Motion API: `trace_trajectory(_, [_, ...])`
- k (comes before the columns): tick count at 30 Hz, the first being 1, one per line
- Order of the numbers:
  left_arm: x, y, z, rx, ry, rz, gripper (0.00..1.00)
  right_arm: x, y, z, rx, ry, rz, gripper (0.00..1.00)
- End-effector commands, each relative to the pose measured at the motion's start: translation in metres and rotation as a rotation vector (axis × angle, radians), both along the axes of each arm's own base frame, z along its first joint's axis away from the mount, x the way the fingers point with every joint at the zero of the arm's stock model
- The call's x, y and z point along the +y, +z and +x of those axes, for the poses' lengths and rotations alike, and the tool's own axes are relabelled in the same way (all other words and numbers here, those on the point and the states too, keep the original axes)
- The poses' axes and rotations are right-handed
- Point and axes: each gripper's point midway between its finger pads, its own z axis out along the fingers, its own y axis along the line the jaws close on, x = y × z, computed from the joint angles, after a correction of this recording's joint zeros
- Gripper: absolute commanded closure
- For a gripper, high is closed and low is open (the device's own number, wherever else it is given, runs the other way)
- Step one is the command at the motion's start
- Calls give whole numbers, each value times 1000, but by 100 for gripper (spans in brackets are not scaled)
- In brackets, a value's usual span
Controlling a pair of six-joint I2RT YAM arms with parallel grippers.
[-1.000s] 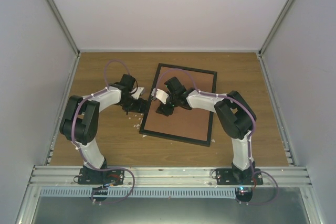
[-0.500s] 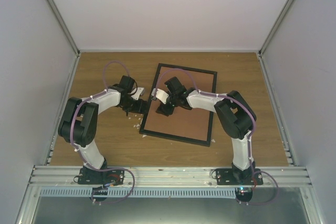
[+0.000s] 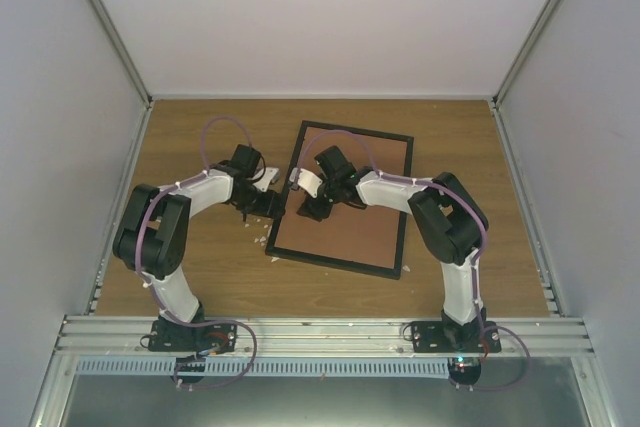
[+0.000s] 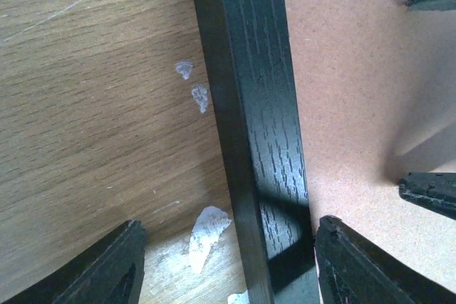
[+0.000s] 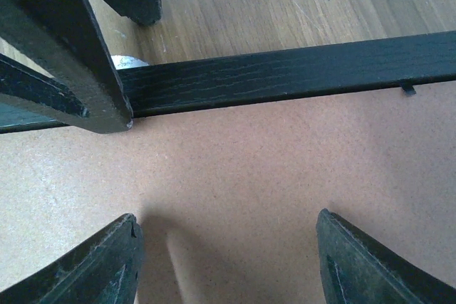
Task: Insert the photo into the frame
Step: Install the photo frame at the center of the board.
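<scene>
1. Wood-grain laminate forms the tabletop (image 3: 200, 137), boxed in by plain white walls (image 3: 320, 17) on the left, far and right sides. Grey metal posts (image 3: 105, 27) rise from the far corners.
2. Along the near edge runs a slotted aluminium rail (image 3: 320, 332) that carries both arm bases.
3. The frame (image 3: 355, 130), thin and black, lies flat around the middle of the tabletop, a little nearer the far edge and skewed to the edges.
4. A brown backing board (image 3: 345, 237) fills the frame, its matte fibre side up.
5. The left gripper (image 4: 228, 261) straddles the frame's left rail. One finger is over bare wood outside the rail, with a gap showing. The other is at the rail's inner edge, over the board. Its jaws are spread and grasp nothing.
6. The right gripper (image 5: 228, 254) hovers over the board just inside that same rail, close to the left gripper. Its jaws are released, with only board between them. Whether its tips touch the board cannot be told.
7. Small white flakes (image 4: 206, 231) lie on the wood just beside the rail's outer edge.
</scene>
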Motion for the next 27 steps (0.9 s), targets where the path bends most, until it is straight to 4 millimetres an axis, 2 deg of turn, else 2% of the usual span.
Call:
trace_trajectory(1, [0, -44, -61, 234, -79, 74, 34, -37, -49, -4, 79, -68, -155, 33])
trace_trajectory(4, [0, -48, -64, 249, -77, 79, 34, -36, -45, -2, 82, -70, -142, 33])
trace_trajectory(6, [0, -43, -55, 220, -68, 79, 34, -33, -36, -2, 97, -66, -114, 33])
trace_trajectory(8, [-2, -25, -34, 151, -35, 42, 32, -27, -19, -1, 121, -61, -65, 33])
trace_trajectory(11, [-7, 20, 5, -33, -9, -36, 24, -20, 22, 12, 114, -69, 25, 30])
trace_trajectory(13, [-12, 47, 27, -145, -17, -80, 21, -22, 53, 25, 99, -90, 82, 29])
trace_trajectory(15, [-15, 65, 45, -231, -26, -98, 19, -31, 76, 39, 104, -125, 126, 29])
trace_trajectory(18, [-21, 73, 66, -266, -21, -136, 19, -61, 94, 57, 156, -208, 179, 25])
trace_trajectory(20, [-26, 68, 72, -264, -31, -159, 18, -89, 92, 66, 189, -287, 186, 20])
trace_trajectory(24, [-38, 58, 81, -252, -47, -214, 16, -158, 82, 81, 265, -472, 200, 17])
trace_trajectory(27, [-43, 53, 85, -249, -59, -239, 8, -211, 75, 93, 312, -618, 226, 15])
